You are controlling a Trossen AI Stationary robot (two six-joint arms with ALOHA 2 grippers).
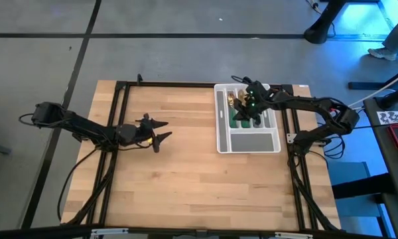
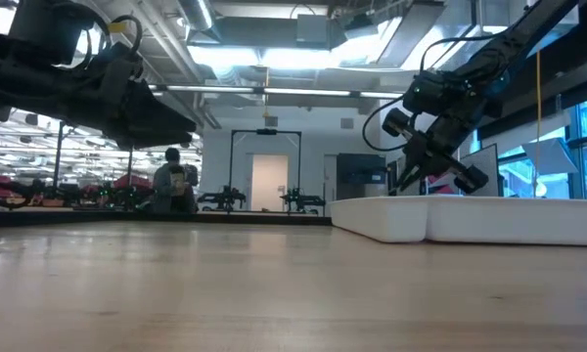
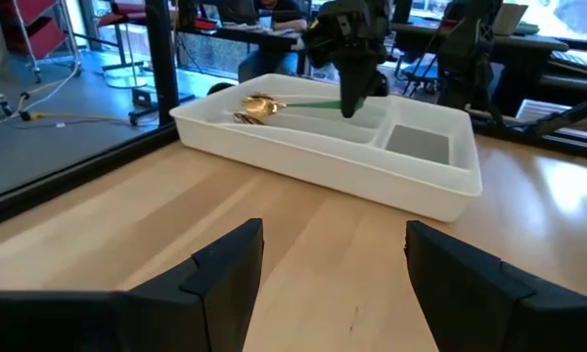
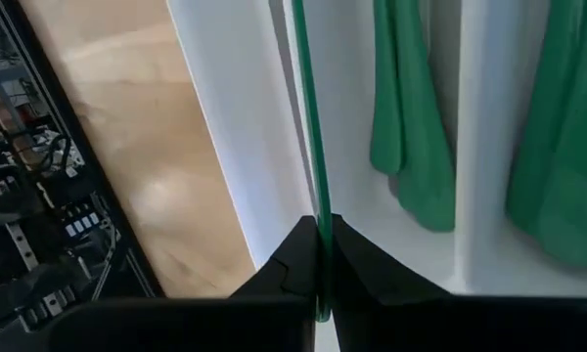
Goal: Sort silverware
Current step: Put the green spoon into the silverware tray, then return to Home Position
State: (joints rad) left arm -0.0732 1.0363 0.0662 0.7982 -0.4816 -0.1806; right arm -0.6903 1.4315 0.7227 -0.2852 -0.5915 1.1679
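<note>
— Where is your right gripper [image 4: 320, 256]?

— Down in the white tray [image 1: 220, 126], at its far slotted end. My two dark fingers [image 4: 292, 256] are pressed together on a slim green handle [image 4: 308, 117], which runs straight out from between them along one of the tray's dividing walls. I cannot see which kind of piece the handle belongs to.

— And the rest of the silverware [image 1: 242, 109]?

— Lying in the tray's long slots. In my right wrist view, more green handles sit in the two slots beside the one I pinch. From across the desk [image 1: 179, 172], my left wrist camera catches shiny gold heads [image 3: 254, 106] at one end of the tray with a green handle stretching away from them. The wide compartment at the tray's near end shows only its grey floor.

— Your left gripper [image 1: 160, 131]?

— Well apart from the tray, hovering over bare wood on the left half of the desk, its fingers spread wide and holding nothing, pointing towards the tray.

— Anything beyond the desk?

— A person [image 2: 169, 182] sits far back in the room.
</note>
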